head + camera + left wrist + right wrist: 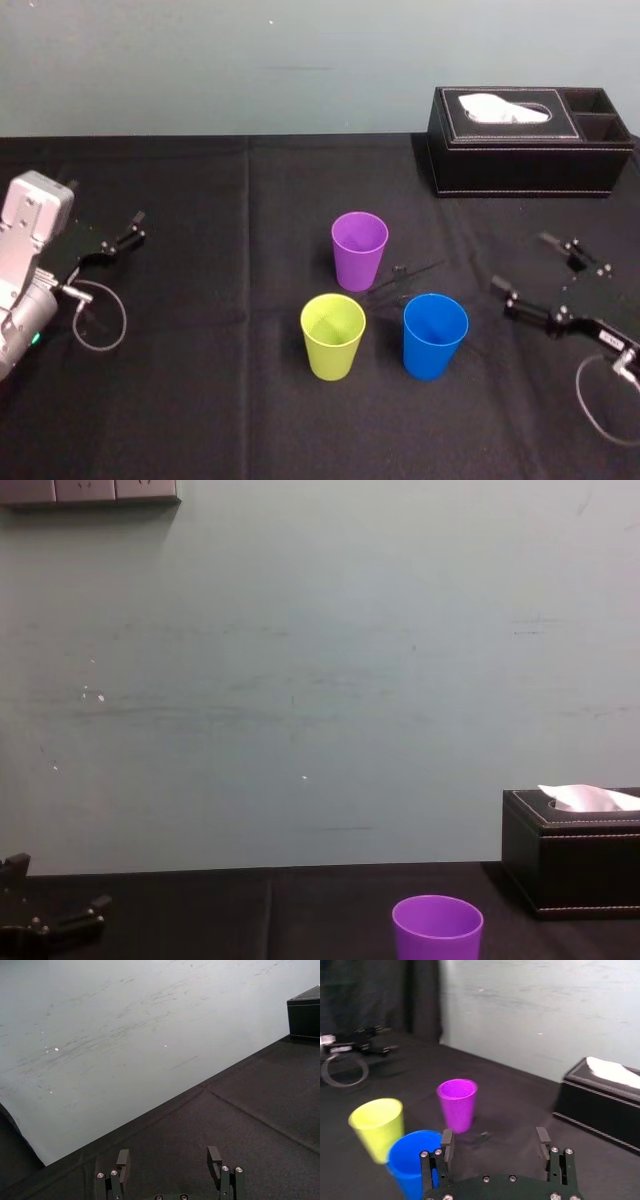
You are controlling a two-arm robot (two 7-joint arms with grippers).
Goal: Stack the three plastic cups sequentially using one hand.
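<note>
On a black worktop (200, 420), the purple cup (359, 250), yellow-green cup (333, 336) and blue cup (435, 335) stand upright and apart; the right hand (495, 1132), open and empty near the blue cup, should likely pinch 1 rim squarely, with the left hand (168, 1152) parked open and empty at far left.

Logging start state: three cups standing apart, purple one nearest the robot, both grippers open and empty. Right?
No. The purple cup is farthest from the robot, behind the yellow-green cup and the blue cup, per the head view. The rest holds: cups apart, left gripper and right gripper open and empty.
</note>
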